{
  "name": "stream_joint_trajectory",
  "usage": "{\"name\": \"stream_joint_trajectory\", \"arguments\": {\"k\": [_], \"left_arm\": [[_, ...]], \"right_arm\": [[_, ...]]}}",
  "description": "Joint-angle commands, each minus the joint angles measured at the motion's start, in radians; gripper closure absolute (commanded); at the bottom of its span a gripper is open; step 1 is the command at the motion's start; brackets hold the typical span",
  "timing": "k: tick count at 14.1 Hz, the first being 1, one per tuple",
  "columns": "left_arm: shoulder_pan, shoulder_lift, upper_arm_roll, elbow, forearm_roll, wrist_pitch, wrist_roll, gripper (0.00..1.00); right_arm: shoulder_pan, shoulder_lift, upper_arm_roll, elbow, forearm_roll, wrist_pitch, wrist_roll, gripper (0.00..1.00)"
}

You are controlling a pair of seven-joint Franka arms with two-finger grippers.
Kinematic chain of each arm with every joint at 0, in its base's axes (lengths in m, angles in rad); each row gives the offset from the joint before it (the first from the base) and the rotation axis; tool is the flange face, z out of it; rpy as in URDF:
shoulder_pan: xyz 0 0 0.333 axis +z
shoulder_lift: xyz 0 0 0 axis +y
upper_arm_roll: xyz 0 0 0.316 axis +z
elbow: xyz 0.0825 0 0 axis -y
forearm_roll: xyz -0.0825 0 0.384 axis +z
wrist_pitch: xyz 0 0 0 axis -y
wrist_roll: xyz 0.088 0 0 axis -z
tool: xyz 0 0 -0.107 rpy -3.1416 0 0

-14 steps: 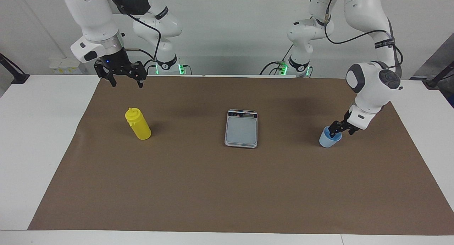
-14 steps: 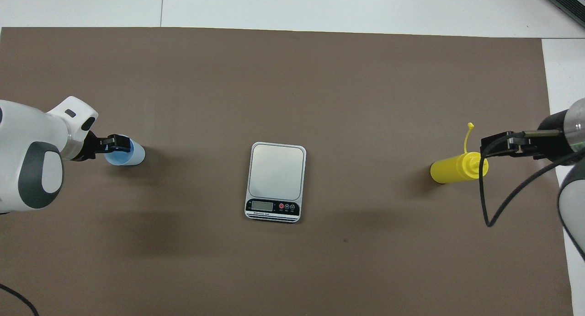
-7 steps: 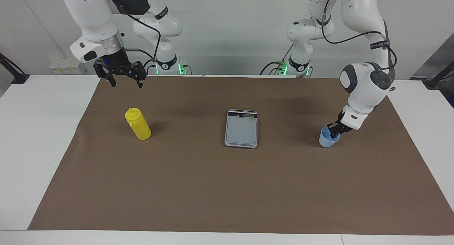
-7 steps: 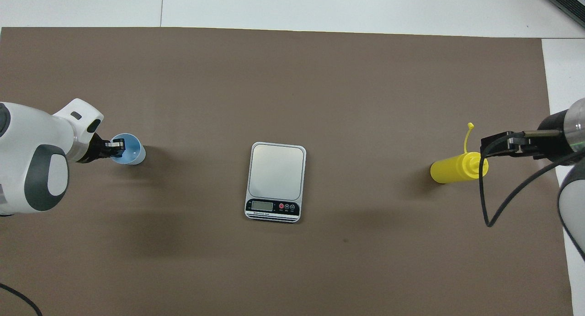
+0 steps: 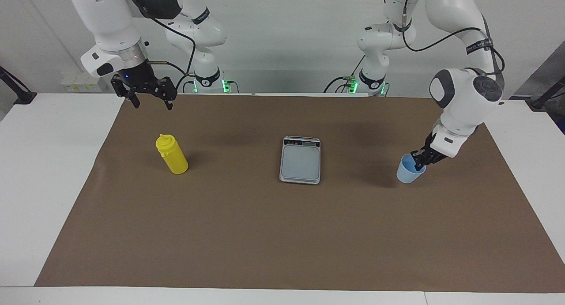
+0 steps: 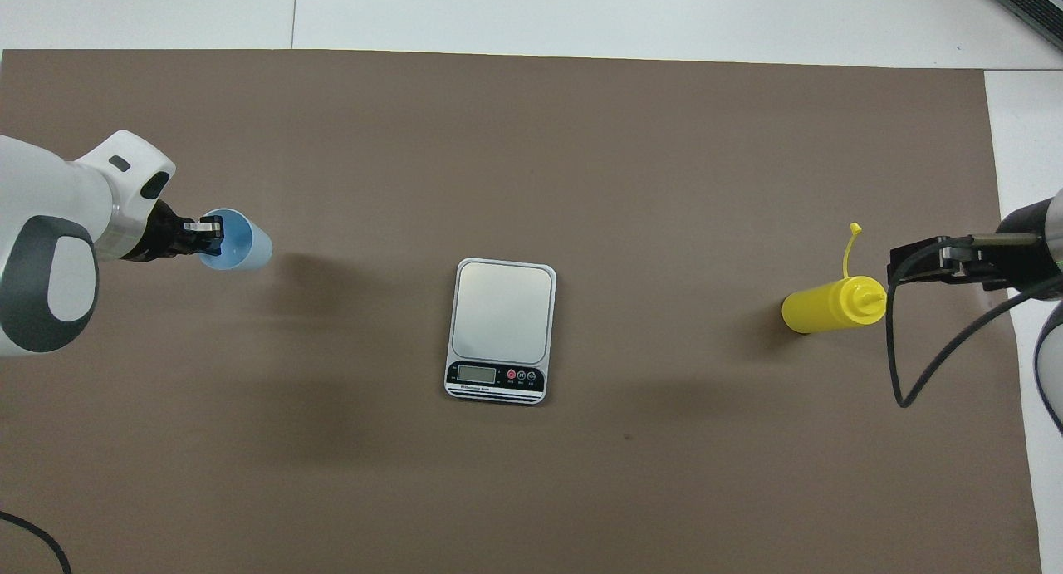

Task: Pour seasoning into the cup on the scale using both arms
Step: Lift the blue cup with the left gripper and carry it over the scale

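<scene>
Now the left claw [image 5: 418,160] has pinched the light blue cup's [image 5: 409,170] rim and lifted it up, ready for the kitchen scale [image 5: 300,159]; right claw [image 5: 150,99] waits wide.

One camera sits high across the table [image 5: 26,172], facing both robot bases and taking in the whole brown mat [image 5: 282,234] from some way off. The other hangs high above the robots' end, looking forward and steeply down. Both share the mat, with the scale [image 5: 300,160] near its middle, seen half a turn apart.
</scene>
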Motion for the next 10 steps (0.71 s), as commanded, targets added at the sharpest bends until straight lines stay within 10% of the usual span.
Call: {"name": "stream_joint_trajectory", "arguments": {"k": [1, 10], "left_arm": [[-0.085, -0.016, 0.01, 0.052, -0.022, -0.074, -0.059, 1.0], [-0.453, -0.019, 0.011, 0.056, -0.006, -0.017, -0.387, 1.0]], "right_arm": [[-0.009, -0.005, 0.001, -0.003, 0.005, -0.009, -0.025, 0.0], [-0.009, 0.0, 0.0, -0.005, 0.007, 0.026, 0.112, 0.0]]}}
